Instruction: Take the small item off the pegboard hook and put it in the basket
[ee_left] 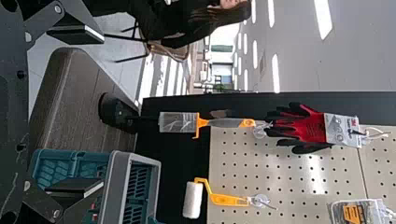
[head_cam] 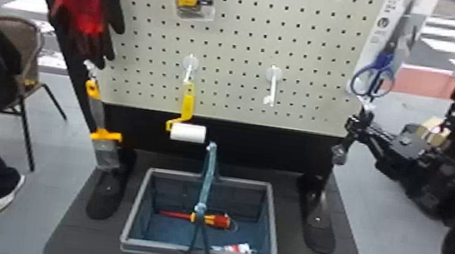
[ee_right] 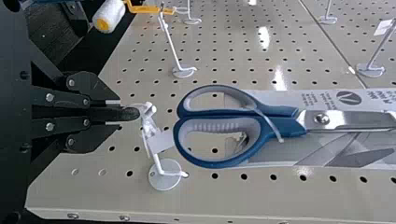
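Has the basket close by in the head view, set on the dark bench, with a red-and-yellow screwdriver and a small white-and-red item inside. In the left wrist view, holds the left gripper with jaws spread wide apart, pointed toward the pegboard. Reaches in from the right of the head view with the right gripper, at the pegboard's right edge, jaws closed and empty, just beside the tip of a white hook. Just past it, faces blue-handled scissors on a card. Farther across the pegboard, meets a yellow-handled roller on another hook, with red-and-black gloves and an orange-handled tool along the left edge.
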